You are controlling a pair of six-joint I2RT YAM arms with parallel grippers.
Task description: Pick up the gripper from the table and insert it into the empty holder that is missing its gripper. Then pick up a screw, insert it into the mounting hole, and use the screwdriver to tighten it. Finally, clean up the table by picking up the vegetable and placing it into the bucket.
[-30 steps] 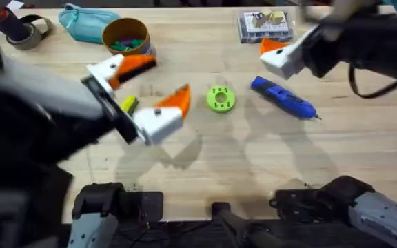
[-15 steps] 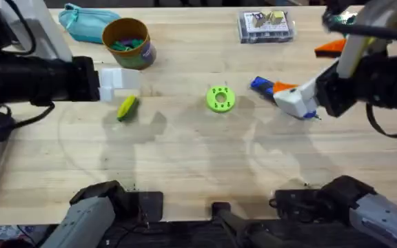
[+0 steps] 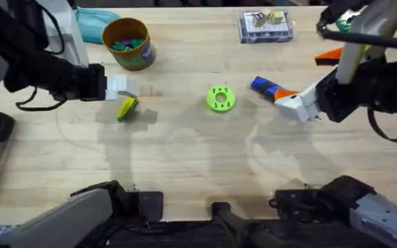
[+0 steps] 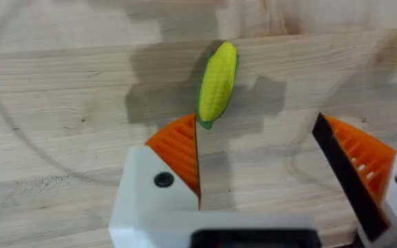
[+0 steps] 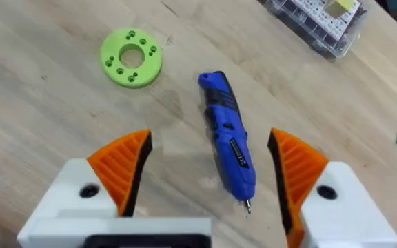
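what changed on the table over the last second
The left gripper swung from mid-table back to the vegetable, open just short of it. The right gripper came down from the far side, open around the screwdriver. Nothing grasped; the bucket and the green disc stayed put.

The vegetable point(image 3: 126, 108) is a small yellow corn cob with a green end; it lies flat on the wood, below the bucket point(image 3: 127, 43) and apart from it. The bucket is a short round yellow-brown tub, standing upright and open, with some small colourful pieces inside. The screwdriver point(image 3: 266, 87) is a thick blue cylinder lying on its side, its thin metal tip point(image 5: 247, 204) touching the wood. An orange piece point(image 3: 329, 55) shows near the table's right edge, a fingertip of the right gripper.
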